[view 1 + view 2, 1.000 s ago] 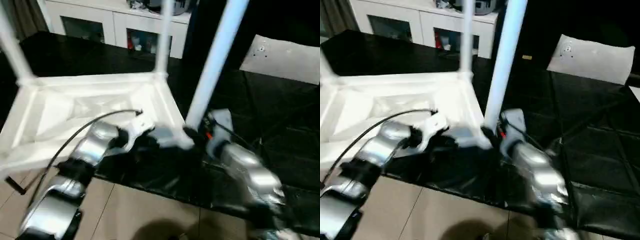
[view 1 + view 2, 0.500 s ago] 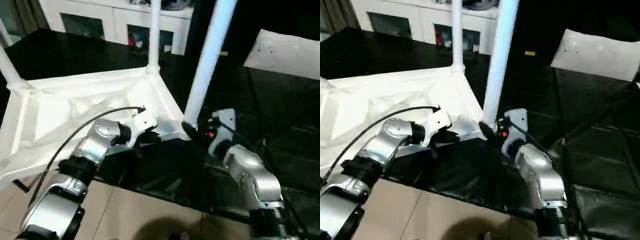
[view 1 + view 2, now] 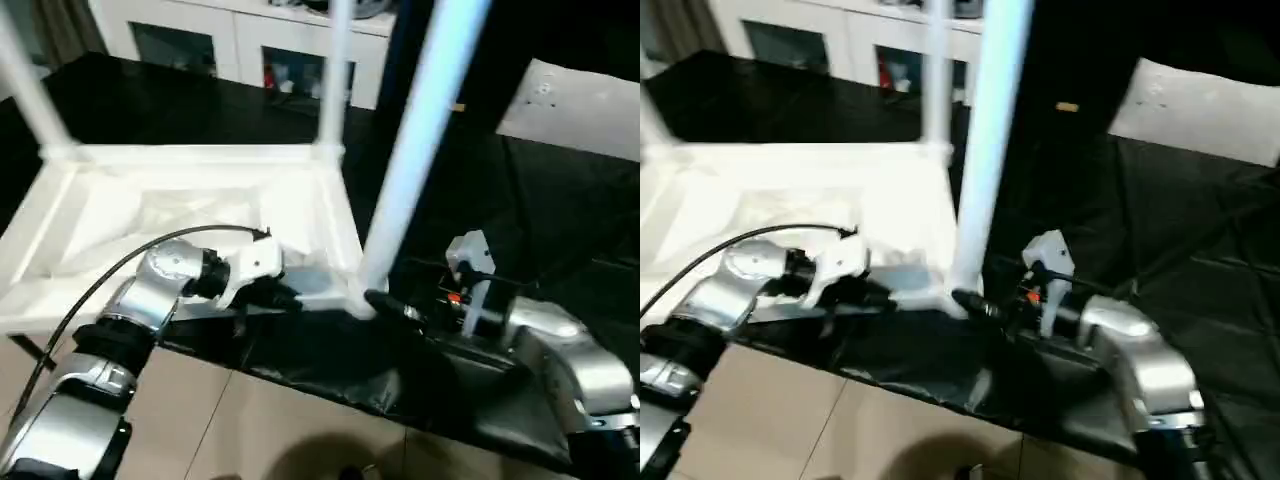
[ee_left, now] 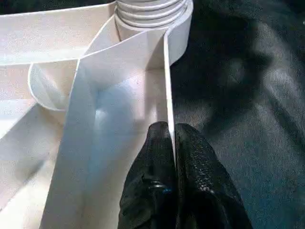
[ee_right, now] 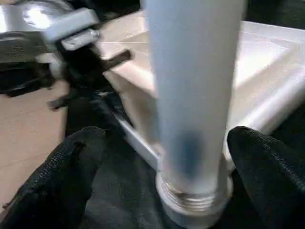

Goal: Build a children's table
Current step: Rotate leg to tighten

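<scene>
White ribbed plastic tabletop (image 3: 200, 215), inverted on black sheeting (image 3: 560, 250). Tapered tubular leg (image 3: 410, 160) upright in near-right socket. Left gripper (image 4: 170, 143) pinched tight on tabletop's thin rim; right gripper (image 5: 162, 157) spread wide, flanking leg base.

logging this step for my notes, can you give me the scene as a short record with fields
tabletop: white, upside down, ribbed underside up, on black surface
legs standing: near-right corner leg; two more at far corners
left pincer: shut on the tabletop's near rim wall
right pincer: open, fingers either side of the near-right leg's base, not gripping
flat white sheet: far right
background: white cabinet
</scene>
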